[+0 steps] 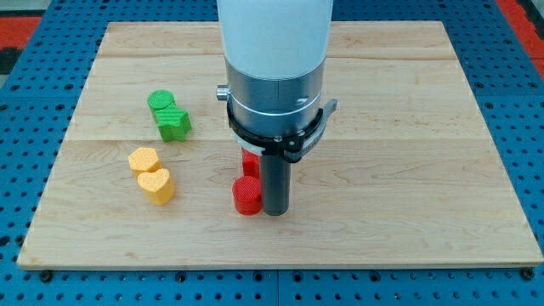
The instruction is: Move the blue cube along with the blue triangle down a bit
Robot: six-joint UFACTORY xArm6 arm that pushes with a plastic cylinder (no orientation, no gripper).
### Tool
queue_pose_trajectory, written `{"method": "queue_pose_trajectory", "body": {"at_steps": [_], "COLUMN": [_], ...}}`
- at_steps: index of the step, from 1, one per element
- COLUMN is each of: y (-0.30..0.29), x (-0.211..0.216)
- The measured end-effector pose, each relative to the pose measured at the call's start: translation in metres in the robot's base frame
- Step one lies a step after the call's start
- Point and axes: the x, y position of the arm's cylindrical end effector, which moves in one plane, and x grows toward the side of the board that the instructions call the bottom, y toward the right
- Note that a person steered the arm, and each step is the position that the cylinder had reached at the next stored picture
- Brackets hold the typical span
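No claw here — my tip [275, 212] rests just right of the red cylinder [246, 195], another red block [250, 161] beyond it, and neither blue cube nor blue triangle shows, perhaps hidden behind the arm, so progress cannot be judged.

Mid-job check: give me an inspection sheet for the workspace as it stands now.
Surface: pale wooden board, flat, on a blue perforated base.
Job's things: blue cube and blue triangle, nothing seen; possibly hidden behind the arm.
Clutter: two green blocks touching at the view's left; two yellow blocks, the lower heart-shaped, below them; red cylinder and a partly hidden red block at centre.
End effector: my tip sits just to the view's right of the red cylinder, apparently touching.
Cables: nothing seen.
Surroundings: red patches in the top corners.
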Motion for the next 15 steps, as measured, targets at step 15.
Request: {"method": "queue_pose_trajectory", "body": {"at_steps": [15], "y": [0.069], "x": [-0.191]}}
